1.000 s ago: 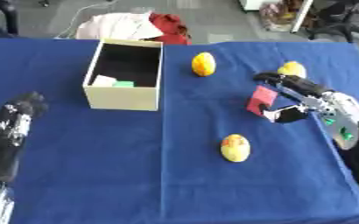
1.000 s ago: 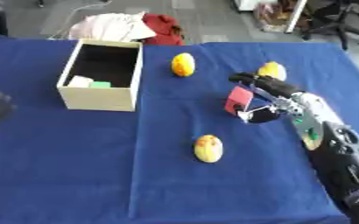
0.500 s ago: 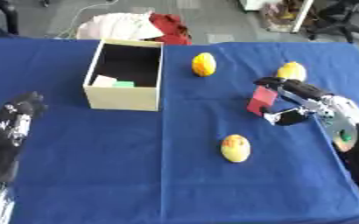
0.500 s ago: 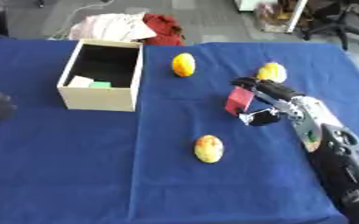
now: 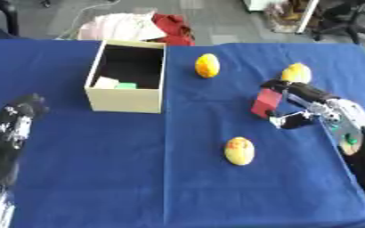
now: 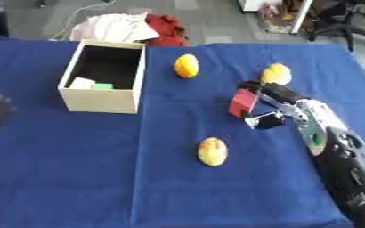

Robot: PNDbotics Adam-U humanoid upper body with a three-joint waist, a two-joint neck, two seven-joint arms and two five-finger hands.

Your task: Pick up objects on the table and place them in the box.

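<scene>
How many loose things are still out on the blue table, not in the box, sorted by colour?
Yellow rounded fruit-like objects: 3 (far one, one behind the right hand, near one)
Red block: 1, pinched in the right hand
Total: 4

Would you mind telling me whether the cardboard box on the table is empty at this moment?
No, the box already holds a pale item and a small green item on its floor.

Right hand [image 5: 294,104] pinches red block [image 5: 266,103].
</scene>
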